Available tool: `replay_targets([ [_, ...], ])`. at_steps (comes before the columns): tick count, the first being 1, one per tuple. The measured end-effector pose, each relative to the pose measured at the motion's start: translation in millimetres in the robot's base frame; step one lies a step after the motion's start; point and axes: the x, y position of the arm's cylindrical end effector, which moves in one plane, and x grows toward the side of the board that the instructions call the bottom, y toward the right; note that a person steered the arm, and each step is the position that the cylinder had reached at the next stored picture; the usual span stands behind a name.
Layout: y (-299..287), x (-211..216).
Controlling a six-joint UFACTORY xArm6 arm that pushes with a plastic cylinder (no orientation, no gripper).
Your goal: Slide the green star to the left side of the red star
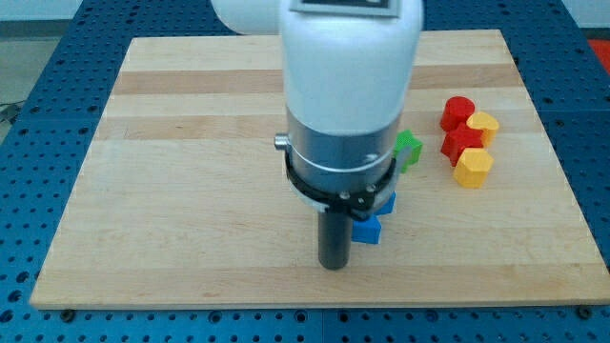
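Broadly, the pale wooden board (191, 171) on blue pegboard (29, 286) lies open across the view's left. My tip (333, 266), holding nothing, is near a blue block (368, 230). A half-hidden green star (409, 149) sits left of the red star (460, 144), beside red (457, 111) and yellow blocks (473, 167).

- The arm (348, 67) is showing a big, round, white shell that is looking smooth and shiny.
- A grey metal ring (341, 152) is sitting under the white part, with lines going around it.
- A small silver knob (280, 143) is sticking out on the ring's left side in the view.
- A thin black band (335, 193) is wrapping around the bottom of the ring.
- A dark, straight rod (334, 233) is coming out below, and my tip (333, 266) is looking flat and round.
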Motion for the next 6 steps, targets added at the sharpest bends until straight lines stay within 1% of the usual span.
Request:
replay_targets([
  [2,34,-75],
  [3,41,-113],
  [4,42,-136],
  [5,44,-136],
  [6,67,-145],
])
